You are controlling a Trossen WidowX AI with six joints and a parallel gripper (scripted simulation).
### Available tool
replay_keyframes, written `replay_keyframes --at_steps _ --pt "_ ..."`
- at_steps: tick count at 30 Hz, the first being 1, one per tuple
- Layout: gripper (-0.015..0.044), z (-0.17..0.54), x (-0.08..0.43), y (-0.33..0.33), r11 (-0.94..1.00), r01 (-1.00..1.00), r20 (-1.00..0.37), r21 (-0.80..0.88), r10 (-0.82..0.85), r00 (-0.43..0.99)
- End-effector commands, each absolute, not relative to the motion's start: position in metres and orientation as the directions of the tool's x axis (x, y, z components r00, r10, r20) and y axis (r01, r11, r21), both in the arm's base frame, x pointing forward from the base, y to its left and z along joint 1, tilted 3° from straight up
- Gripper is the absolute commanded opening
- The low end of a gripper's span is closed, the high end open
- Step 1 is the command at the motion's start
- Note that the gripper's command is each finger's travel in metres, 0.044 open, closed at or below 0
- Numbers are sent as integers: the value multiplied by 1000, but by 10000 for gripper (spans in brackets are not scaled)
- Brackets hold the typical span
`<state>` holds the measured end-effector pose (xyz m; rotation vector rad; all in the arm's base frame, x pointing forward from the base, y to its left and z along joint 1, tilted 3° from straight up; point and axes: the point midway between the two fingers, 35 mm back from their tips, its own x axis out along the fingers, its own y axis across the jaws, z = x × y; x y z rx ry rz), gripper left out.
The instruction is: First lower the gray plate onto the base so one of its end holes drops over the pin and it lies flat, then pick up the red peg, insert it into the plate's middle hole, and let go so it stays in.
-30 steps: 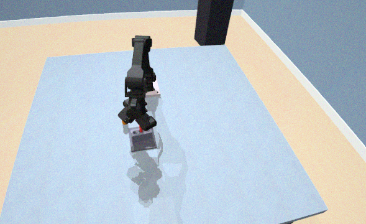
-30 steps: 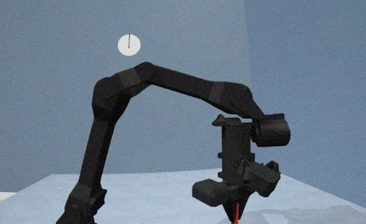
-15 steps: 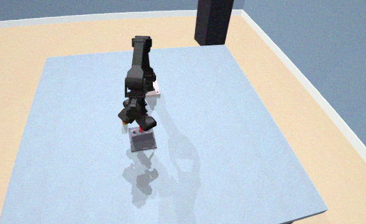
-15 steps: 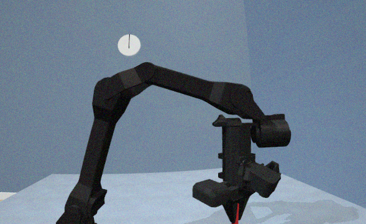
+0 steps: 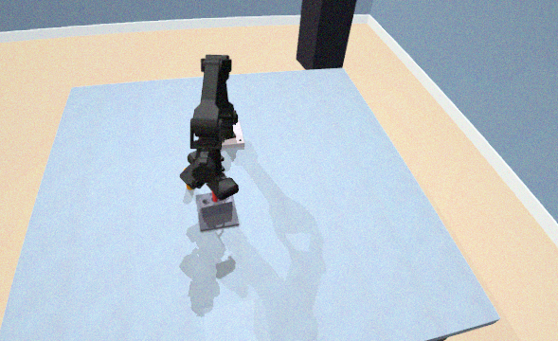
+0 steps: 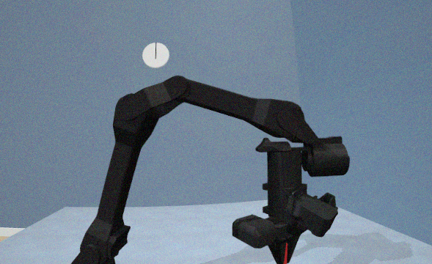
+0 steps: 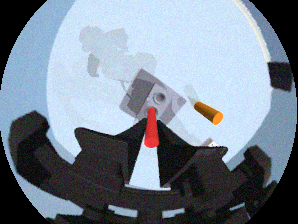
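While the arm (image 6: 216, 99) arches up and fwd over the bench (image 5: 354, 213), the end effector (image 7: 152, 137) points straight down and is clenched on the red peg (image 7: 152, 131).

1. End effector: fingers closed narrow on the peg's upper part. In the exterior view the peg (image 6: 286, 253) shows as a thin red vertical line between the finger tips, running out of frame at the bottom edge.

2. Red peg: upright, approx. vertical. In the wrist view its lower end points at the round hole in the gray plate (image 7: 143, 92). Cannot tell whether the tip has entered the hole or is just above it.

3. Gray plate: lies on the base (image 5: 218, 212), on the bench directly below the end effector. In the top view the peg (image 5: 214, 196) appears at the near-arm edge of the base. Pin not discernible at this res.

4. Other items: an orange cylinder (image 7: 209, 112) stands upright on the bench just beside the base, apart from it. A white mount plate (image 5: 237, 137) sits at the arm's foot.

5. Shadows of the arm fall across the bench beyond the base.
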<state>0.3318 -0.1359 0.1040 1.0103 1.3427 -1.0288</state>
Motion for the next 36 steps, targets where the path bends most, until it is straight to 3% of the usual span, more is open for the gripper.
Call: replay_keyframes --at_steps 1,4,36 --pt "79 104 332 -136 256 966 -1000 -22 4 -24" --pt "150 104 332 -136 256 966 -1000 -22 4 -24" --pt "150 113 331 -134 262 965 -1000 -23 -1 -24"
